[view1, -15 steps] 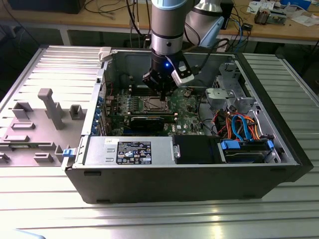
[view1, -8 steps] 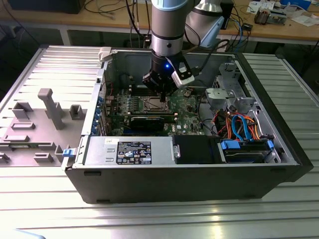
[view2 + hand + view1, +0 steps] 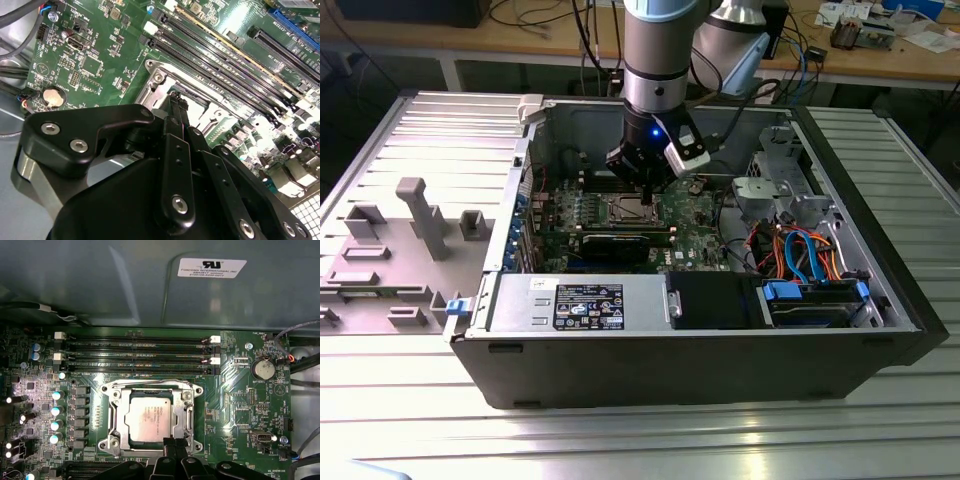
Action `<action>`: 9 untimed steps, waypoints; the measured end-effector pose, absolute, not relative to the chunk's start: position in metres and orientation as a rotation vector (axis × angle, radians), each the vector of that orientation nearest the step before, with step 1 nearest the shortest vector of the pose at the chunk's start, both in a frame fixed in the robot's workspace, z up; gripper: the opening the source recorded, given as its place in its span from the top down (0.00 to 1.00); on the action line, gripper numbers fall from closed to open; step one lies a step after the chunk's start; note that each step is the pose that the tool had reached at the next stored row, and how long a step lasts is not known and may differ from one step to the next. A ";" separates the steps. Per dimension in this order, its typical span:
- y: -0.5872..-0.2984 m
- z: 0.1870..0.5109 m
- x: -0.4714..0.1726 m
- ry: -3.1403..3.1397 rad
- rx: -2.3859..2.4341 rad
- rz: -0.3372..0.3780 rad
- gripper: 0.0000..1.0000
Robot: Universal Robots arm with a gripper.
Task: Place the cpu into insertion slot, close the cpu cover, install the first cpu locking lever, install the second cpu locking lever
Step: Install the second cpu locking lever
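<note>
The cpu [image 3: 148, 418] is being seated in the insertion slot [image 3: 106, 416]; the gripper [image 3: 173, 446], fingers apparently pressed together, is hovering at its lower right corner; level, gentle pressing is being advised.

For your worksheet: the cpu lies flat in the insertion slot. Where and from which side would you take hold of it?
Come straight down from above onto the cpu and pinch two opposite edges. It lies flat, top up, with the cpu cover and insertion slot rim around it, so a sideways approach is probably blocked.
</note>
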State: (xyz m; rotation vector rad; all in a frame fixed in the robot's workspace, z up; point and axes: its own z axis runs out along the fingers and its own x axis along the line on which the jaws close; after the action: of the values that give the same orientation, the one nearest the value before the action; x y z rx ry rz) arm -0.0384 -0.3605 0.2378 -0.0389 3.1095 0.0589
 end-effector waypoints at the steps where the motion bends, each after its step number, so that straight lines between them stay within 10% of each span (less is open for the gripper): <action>1: -0.361 0.240 -0.039 3.114 -0.038 0.072 0.89; 9: -0.376 0.240 -0.041 3.115 -0.038 0.089 0.89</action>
State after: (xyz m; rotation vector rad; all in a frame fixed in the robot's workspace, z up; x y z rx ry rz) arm -0.0413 -0.3763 0.2399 -0.0381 3.1146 0.0895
